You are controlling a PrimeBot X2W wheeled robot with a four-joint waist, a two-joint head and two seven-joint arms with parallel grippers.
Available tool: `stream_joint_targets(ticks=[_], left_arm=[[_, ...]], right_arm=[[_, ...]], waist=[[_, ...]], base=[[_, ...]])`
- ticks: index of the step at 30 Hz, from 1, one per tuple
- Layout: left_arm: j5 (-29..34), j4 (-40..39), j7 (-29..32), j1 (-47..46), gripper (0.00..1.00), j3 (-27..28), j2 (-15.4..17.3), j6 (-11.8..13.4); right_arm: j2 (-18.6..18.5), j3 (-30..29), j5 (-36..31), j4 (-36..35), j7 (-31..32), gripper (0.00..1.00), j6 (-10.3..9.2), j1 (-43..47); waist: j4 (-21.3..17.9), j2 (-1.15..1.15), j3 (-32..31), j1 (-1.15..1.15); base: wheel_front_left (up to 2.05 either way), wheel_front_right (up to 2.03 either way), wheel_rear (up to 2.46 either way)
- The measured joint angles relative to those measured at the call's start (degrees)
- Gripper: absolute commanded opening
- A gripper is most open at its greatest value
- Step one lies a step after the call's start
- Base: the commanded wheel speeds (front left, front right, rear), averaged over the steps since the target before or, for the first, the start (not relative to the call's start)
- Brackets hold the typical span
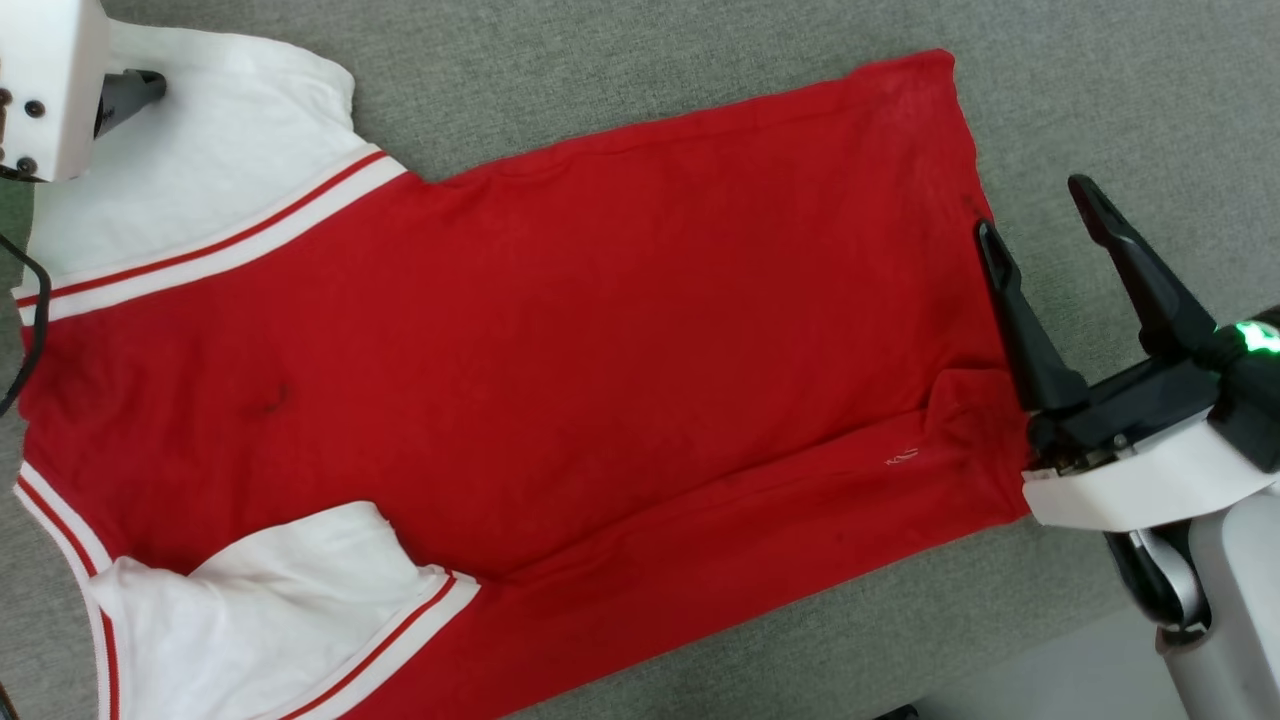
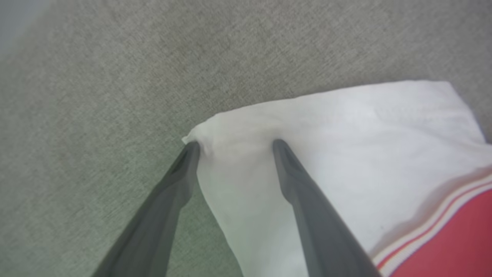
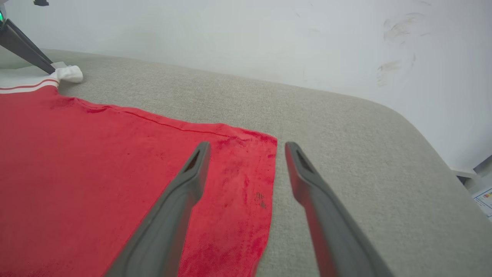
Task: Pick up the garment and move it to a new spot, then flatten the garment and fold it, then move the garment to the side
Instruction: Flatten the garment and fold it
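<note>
Long dark fingers (image 1: 1140,265) on right hand (image 1: 1033,207), white wrist shell (image 1: 1130,490), green light (image 1: 1255,337), black cable (image 1: 42,320), dark screws (image 1: 35,108)

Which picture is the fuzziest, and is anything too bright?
Left wrist view: fuzziest; the left gripper looks soft, and the white sleeve of the garment is washed out. Right wrist view: sharper, the red weave shows. Head view: even light, no hard shadows.

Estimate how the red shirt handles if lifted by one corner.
Likely floppy: the garment lies flat with soft folds, so it should drape from any corner. Probably light; fabric looks thin. Pushed, it may bunch on the grey surface, as the sleeve does at the left gripper.
</note>
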Motion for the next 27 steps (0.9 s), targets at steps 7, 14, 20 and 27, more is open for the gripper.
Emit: stream_joint_targets(ticks=[7,14,20,27], left_arm=[[0.14,0.24,-1.67,0.73,0.0,-0.67,-0.45,-0.71],[0.63,-1.38,-6.38,1.39,0.0,-1.69,-3.02,-2.25],[1.12,-5.05,-8.61,1.42,0.0,-3.43,-4.58,-3.08],[1.53,-8.83,-10.18,0.34,0.0,-4.98,-6.17,-3.35]], right_arm=[[-2.11,-1.04,-0.03,0.27,0.88,1.0,0.0,-3.97],[-10.53,0.8,1.47,-0.46,14.81,1.0,0.0,-11.16],[-19.79,8.54,12.57,1.98,35.52,1.0,0.0,-19.3],[-23.69,17.26,23.08,8.25,54.25,1.0,-0.01,-29.58]], waist=[[0.7,0.0,-1.31,0.0],[3.07,0.0,-4.44,0.0],[6.21,0.0,-6.62,0.0],[9.38,0.0,-6.64,0.0]], base=[[0.0,0.0,0.0],[0.0,0.0,0.0],[0.0,0.0,0.0],[0.0,0.0,0.0]])
